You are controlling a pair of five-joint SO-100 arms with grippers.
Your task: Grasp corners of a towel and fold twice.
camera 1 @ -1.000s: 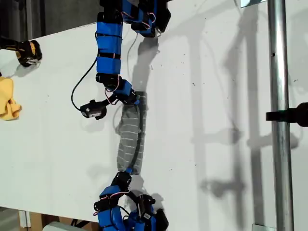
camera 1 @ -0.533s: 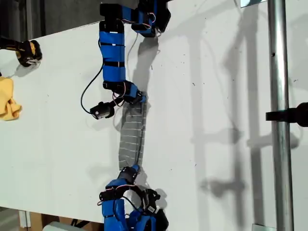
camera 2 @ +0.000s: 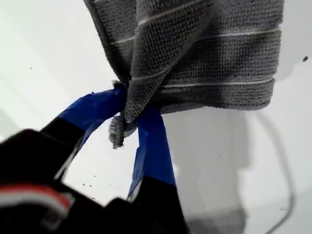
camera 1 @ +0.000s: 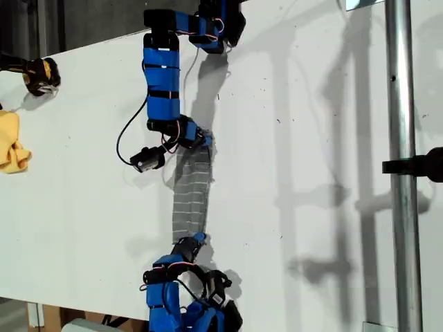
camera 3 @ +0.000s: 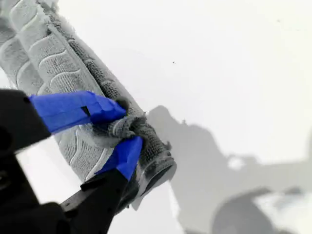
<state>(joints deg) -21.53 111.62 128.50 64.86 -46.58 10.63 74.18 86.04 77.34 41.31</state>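
The grey striped towel (camera 1: 190,194) hangs folded into a narrow strip, stretched between two blue arms in the middle of the exterior view. One arm reaches down from the top and grips its upper end (camera 1: 201,142). The other comes from the bottom edge and grips its lower end (camera 1: 195,240). In the first wrist view my first gripper (camera 2: 129,114) is shut on a bunched corner of the towel (camera 2: 209,53). In the second wrist view my second gripper (camera 3: 126,129) is shut on a bunched end of the towel (camera 3: 58,63). The wrist views do not show which arm is which.
A plain yellow cloth (camera 1: 12,142) lies at the exterior view's left edge, with a black and yellow object (camera 1: 38,72) above it. A metal pole (camera 1: 400,173) runs vertically at the exterior view's right. The white table (camera 1: 311,138) carries arm and stand shadows.
The towel strip has been pulled straighter and flatter, and its dark middle fold is gone. The bottom arm's jaws have shifted slightly right. The top arm's elbow has swung slightly to the right.
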